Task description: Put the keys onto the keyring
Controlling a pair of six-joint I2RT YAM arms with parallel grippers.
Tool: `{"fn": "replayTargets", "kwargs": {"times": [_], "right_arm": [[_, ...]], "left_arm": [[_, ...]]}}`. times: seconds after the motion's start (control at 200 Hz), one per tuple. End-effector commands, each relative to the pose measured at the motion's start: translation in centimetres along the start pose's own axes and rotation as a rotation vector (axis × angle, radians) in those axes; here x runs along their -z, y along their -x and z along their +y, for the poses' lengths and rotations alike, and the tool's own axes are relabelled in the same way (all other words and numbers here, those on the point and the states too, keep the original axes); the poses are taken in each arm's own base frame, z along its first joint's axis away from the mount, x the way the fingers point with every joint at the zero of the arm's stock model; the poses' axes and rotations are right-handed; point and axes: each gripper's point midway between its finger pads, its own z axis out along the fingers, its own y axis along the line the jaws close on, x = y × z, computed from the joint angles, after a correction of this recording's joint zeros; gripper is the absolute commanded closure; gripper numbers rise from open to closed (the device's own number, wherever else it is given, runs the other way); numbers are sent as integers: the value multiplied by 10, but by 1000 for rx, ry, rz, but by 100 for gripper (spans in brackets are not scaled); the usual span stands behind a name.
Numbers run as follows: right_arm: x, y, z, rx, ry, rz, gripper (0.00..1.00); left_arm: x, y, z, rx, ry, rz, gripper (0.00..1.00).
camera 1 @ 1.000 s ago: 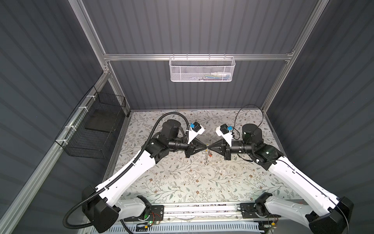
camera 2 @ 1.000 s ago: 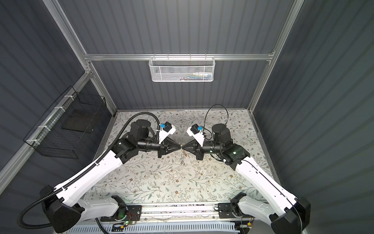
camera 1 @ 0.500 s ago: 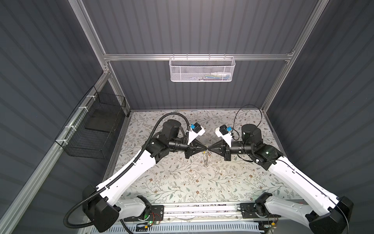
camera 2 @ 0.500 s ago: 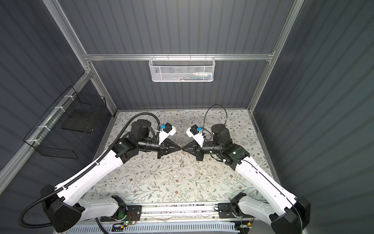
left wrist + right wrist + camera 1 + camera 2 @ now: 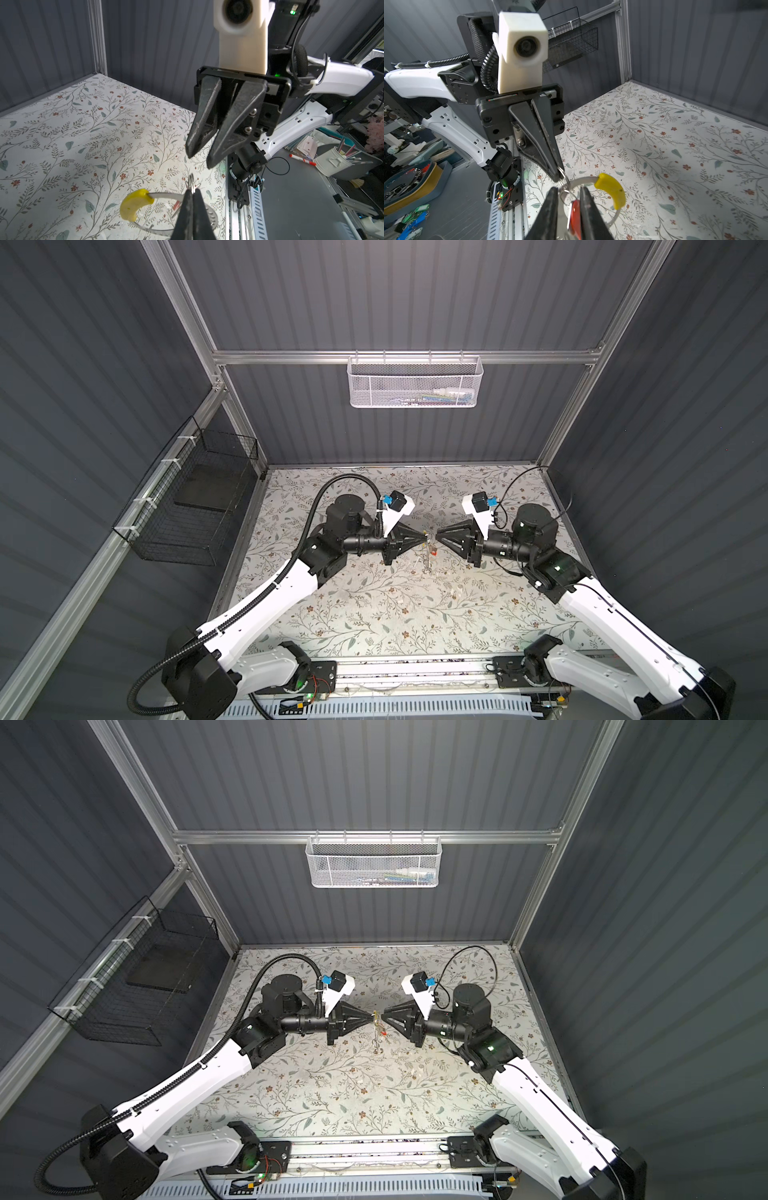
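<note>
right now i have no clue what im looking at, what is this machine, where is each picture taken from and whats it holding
This is a robot with a left arm and a right arm, each ending in a two-fingered gripper. Two pictures look down from above on the floral table; the other two come from cameras on the wrists, each facing the opposite arm. The left gripper is pinched shut on the keyring, a thin grey hoop with a yellow section, held up between the arms. The keys, with a red tag, dangle below it. The right gripper is open and holds nothing.
</note>
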Motion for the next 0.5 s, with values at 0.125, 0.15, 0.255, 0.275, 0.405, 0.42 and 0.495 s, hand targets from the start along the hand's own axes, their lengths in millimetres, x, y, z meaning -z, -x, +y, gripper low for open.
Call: {"fn": "replayTargets", "kwargs": {"times": [0.125,0.15,0.255,0.275,0.405,0.42,0.495], "right_arm": [[10,30,8,-87,65,-160,74],[11,32,9,-90,66,-171,74],[11,36,9,-111,83,-201,73],[11,37,9,-116,86,-206,73],[9,43,10,-143,118,-229,73],[8,44,10,-146,121,-231,73],[7,47,10,-155,136,-241,73]], "left_arm": [[15,58,-10,-40,-1,-305,100],[16,59,-9,-37,1,-327,100],[21,68,-10,-37,-6,-411,100],[22,69,-11,-37,-10,-424,100],[24,75,-12,-30,-32,-475,100],[24,76,-13,-29,-37,-477,100],[23,76,-15,-26,-58,-481,100]]}}
